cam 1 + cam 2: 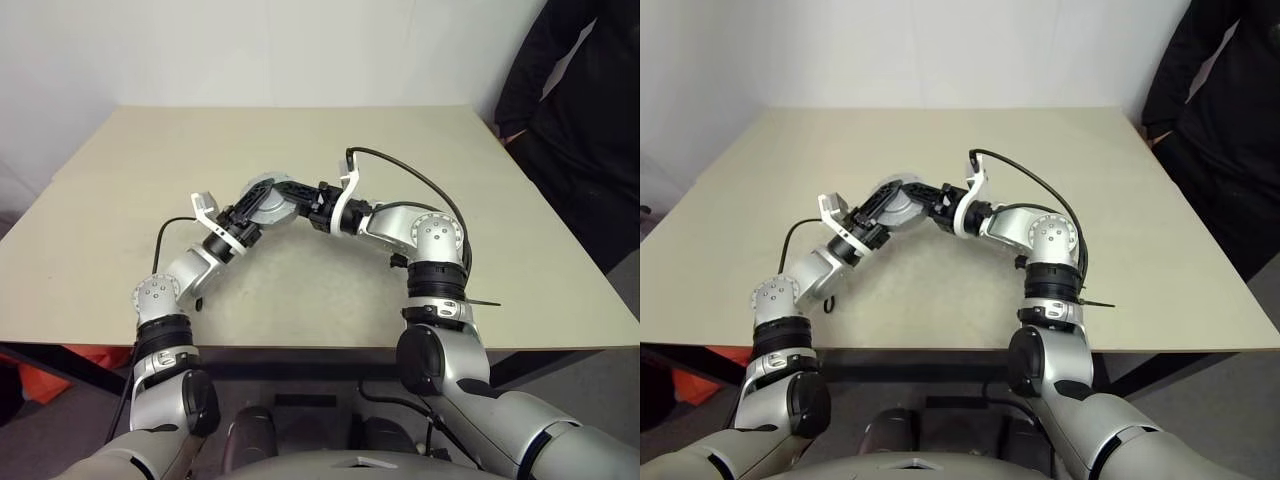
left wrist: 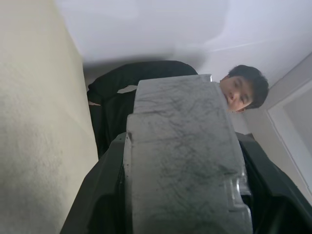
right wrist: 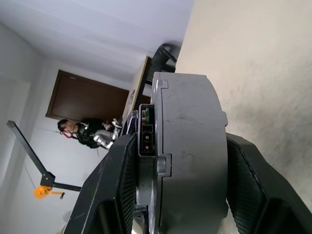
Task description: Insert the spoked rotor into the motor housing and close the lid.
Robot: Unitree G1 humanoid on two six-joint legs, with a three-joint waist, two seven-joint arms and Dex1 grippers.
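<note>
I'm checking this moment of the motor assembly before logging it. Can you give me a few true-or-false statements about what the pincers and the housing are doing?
1. Both pincers grip the motor housing between them, above the table. True.
2. The housing rests flat on the table. False: it is held up off the surface.
3. The left pincer has its fingers on either side of the grey housing. True.
4. The right pincer is wide open and holds nothing. False: its fingers flank the housing's rim.
5. A person in dark clothes stands beside the table. True.

Beige table (image 1: 300, 140) (person (image 1: 590, 120) beside)
</note>
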